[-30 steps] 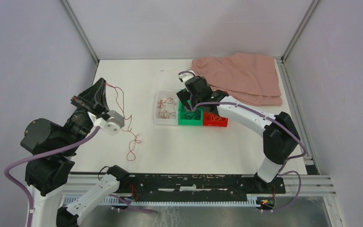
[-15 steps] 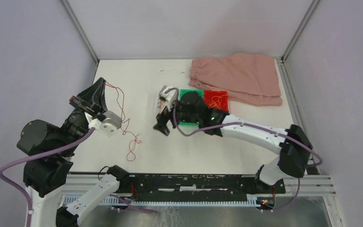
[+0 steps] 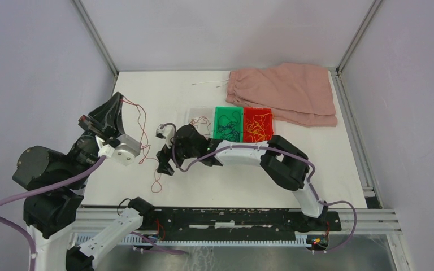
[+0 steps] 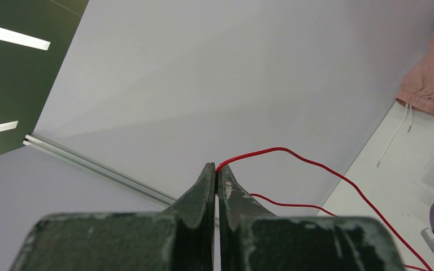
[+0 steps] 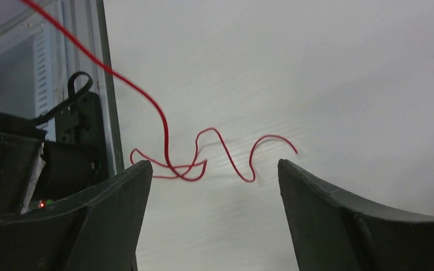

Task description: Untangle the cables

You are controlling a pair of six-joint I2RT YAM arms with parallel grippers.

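Pinching one red cable, left end effector

The red cable leaves the right wrist view's top-left edge.

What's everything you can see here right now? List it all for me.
table: one, white, under everything
cloth: one, pink, far right corner
drawstring: one, white, left of the cloth
clear tray: one, mid-table
red cables: several, in the clear tray
green tray: one, right of the clear tray
dark cables: several, in the green tray
red tray: one, right of the green tray
yellow cables: several, in the red tray
loose cable: one, red, hanging to the table
left gripper: black, shut on the loose cable
right gripper: black, open, above the cable's lower end
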